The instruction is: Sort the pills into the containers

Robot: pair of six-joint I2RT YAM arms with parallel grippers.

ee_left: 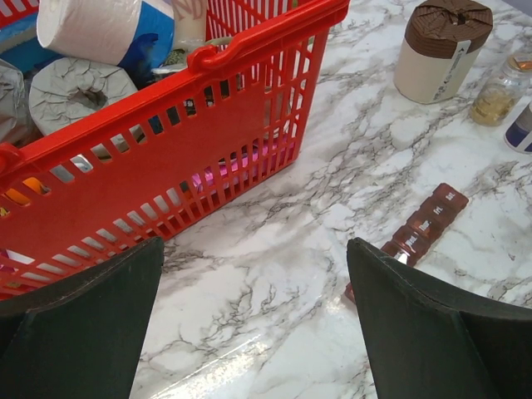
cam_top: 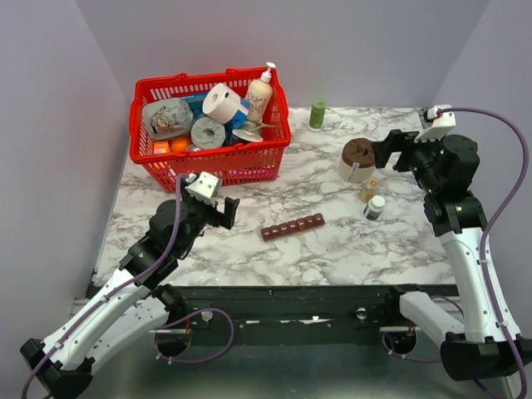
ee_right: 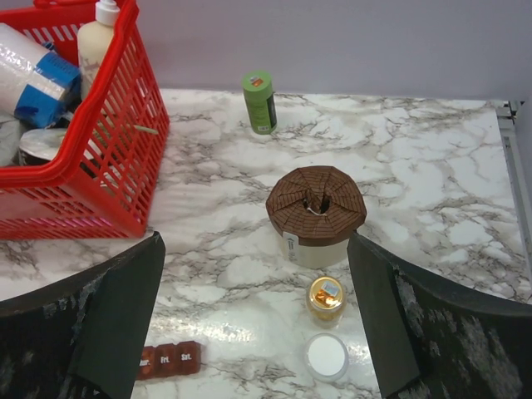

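Observation:
The dark red-brown pill organizer strip [cam_top: 293, 226] lies closed on the marble table, near the middle. It also shows in the left wrist view [ee_left: 426, 223] and its end shows in the right wrist view [ee_right: 169, 361]. A gold-capped pill bottle [cam_top: 369, 189] and a white-capped bottle [cam_top: 375, 207] stand to its right, also seen from the right wrist as the gold-capped bottle [ee_right: 325, 297] and the white-capped bottle [ee_right: 327, 356]. My left gripper [cam_top: 223, 212] is open and empty, left of the strip. My right gripper [cam_top: 385, 151] is open and empty, above the bottles.
A red mesh basket [cam_top: 214, 162] full of toilet rolls and a lotion bottle stands at the back left. A toilet roll wrapped in cream and brown paper [cam_top: 357, 160] stands by the bottles. A green bottle [cam_top: 317, 114] stands at the back.

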